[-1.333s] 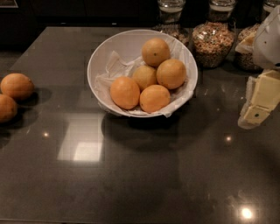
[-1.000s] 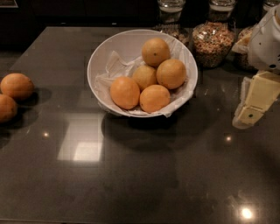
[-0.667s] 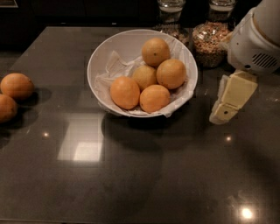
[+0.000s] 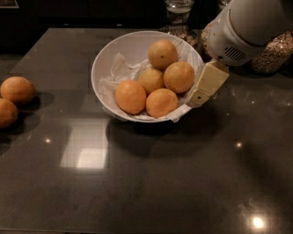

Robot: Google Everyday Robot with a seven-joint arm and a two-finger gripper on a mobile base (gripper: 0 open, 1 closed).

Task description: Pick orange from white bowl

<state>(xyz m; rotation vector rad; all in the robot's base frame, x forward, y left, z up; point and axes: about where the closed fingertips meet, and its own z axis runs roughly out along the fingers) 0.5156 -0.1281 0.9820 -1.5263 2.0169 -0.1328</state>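
The white bowl [image 4: 107, 59], lined with crumpled white paper, stands on the dark table and holds several oranges. The paler yellowish orange [image 4: 162, 54] with a small dark stem dot lies at the back of the pile. Deeper orange ones lie in front of it, among them one at front left [image 4: 130, 96] and one at front right [image 4: 161, 102]. My gripper [image 4: 198, 97] hangs from the white arm [image 4: 249, 27] at the bowl's right rim, above its edge, higher than the oranges.
Two loose oranges [image 4: 17, 89] [image 4: 7, 112] lie at the table's left edge. Glass jars of grains stand behind the bowl [image 4: 177, 11] and at the right [image 4: 274, 52], partly hidden by the arm. The dark glossy table [image 4: 151, 183] stretches towards the front.
The arm and gripper have swept left from the right edge of the view to the bowl's right rim. The bowl and the oranges have not moved.
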